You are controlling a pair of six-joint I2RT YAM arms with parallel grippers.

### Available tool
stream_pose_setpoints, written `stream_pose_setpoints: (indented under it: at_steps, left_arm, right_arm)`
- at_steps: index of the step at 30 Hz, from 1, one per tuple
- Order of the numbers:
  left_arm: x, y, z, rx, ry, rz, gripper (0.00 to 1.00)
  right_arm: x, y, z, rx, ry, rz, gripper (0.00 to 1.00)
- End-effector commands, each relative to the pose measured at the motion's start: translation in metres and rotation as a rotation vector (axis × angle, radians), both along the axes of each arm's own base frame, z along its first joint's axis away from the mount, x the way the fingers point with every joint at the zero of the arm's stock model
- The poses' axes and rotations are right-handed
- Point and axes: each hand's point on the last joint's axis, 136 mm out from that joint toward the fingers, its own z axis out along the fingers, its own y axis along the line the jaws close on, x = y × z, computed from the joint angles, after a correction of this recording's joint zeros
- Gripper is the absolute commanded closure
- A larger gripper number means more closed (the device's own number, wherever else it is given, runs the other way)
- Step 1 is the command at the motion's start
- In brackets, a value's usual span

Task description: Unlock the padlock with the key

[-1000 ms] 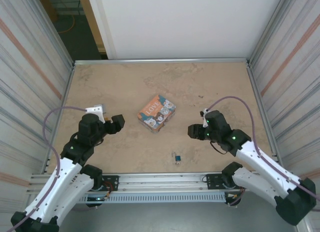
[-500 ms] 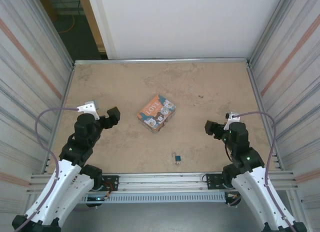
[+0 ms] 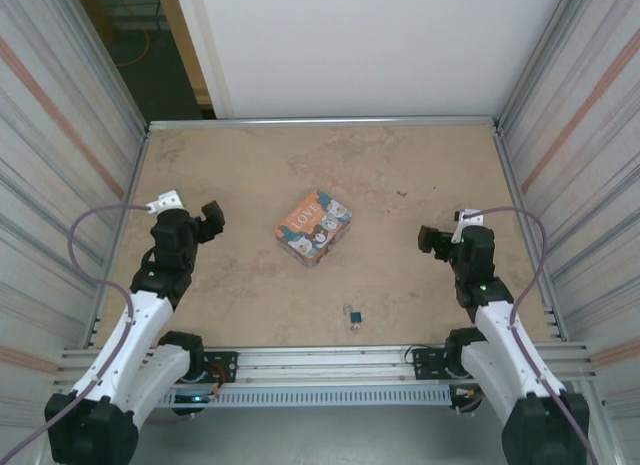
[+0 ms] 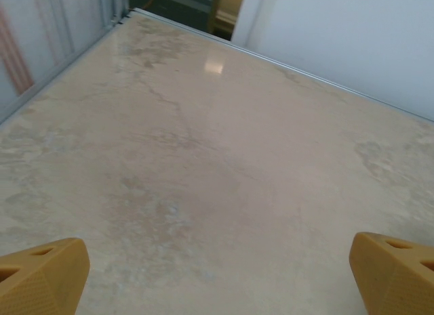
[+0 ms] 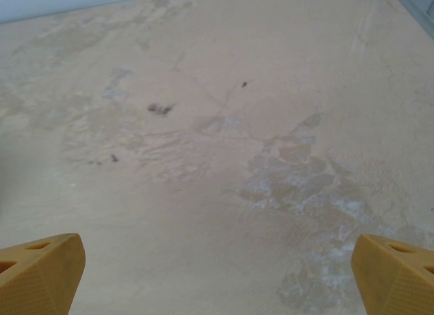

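The tiny teal-blue padlock with its thin silvery shackle lies on the table near the front edge, between the two arms. I cannot make out a key. My left gripper hovers at the left side of the table, well away from the padlock. Its orange fingertips stand wide apart over bare tabletop, open and empty. My right gripper is at the right side, up and to the right of the padlock. Its orange fingertips are also spread wide, with nothing between them.
An orange-and-teal "LOVE" tin with cartoon animals sits at the table's middle. Metal walls close in the left and right sides, and a rail runs along the front edge. The marbled tabletop stretches to the back wall.
Both arms have pulled outward from the middle: the left gripper went left and back, and the right arm swung right to the table's right side. The padlock and tin stayed put.
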Motion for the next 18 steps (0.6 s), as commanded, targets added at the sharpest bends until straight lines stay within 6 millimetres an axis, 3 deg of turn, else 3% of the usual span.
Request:
stream_pose_setpoints:
  at_steps: [1,9,18]
  left_arm:
    - [0.011,0.014,0.002,0.043,-0.051,0.047,0.01]
    - [0.025,0.017,-0.017,0.128,-0.001,0.042,0.01]
    - [0.034,0.020,-0.039,0.190,0.055,0.033,0.01]
  right_arm:
    - [0.025,-0.006,0.016,-0.021,-0.107,0.014,0.01]
    - [0.060,-0.003,-0.005,-0.022,-0.131,0.050,0.01]
    - [0.071,0.003,-0.017,-0.070,-0.156,0.112,0.01]
